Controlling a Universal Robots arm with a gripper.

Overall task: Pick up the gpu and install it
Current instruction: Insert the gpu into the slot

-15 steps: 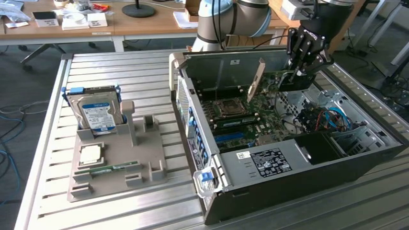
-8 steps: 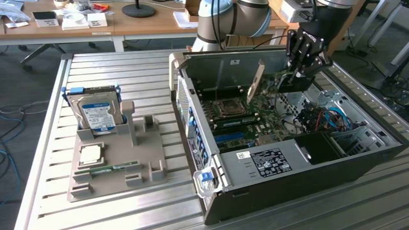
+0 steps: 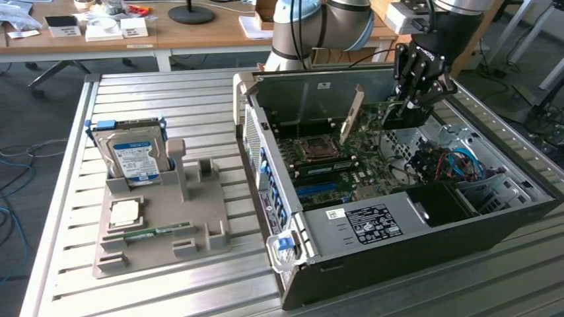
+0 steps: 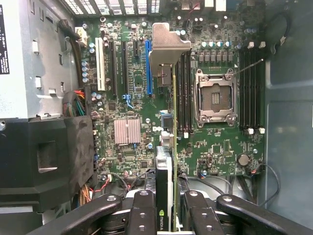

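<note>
My gripper hangs inside the open computer case, shut on the gpu. The card is held on edge above the motherboard, its silver end bracket pointing toward the case's rear wall. In the wrist view the gpu runs edge-on away from my gripper, black cooler on one side and green board on the other. Its bracket stops short of the rear wall. I cannot tell whether the card's edge touches a slot.
On the motherboard sit a CPU socket, memory slots and a small heatsink. A black shroud and cable bundles crowd one side. In the exterior view's left, a grey holder carries a hard drive, a processor and a memory stick.
</note>
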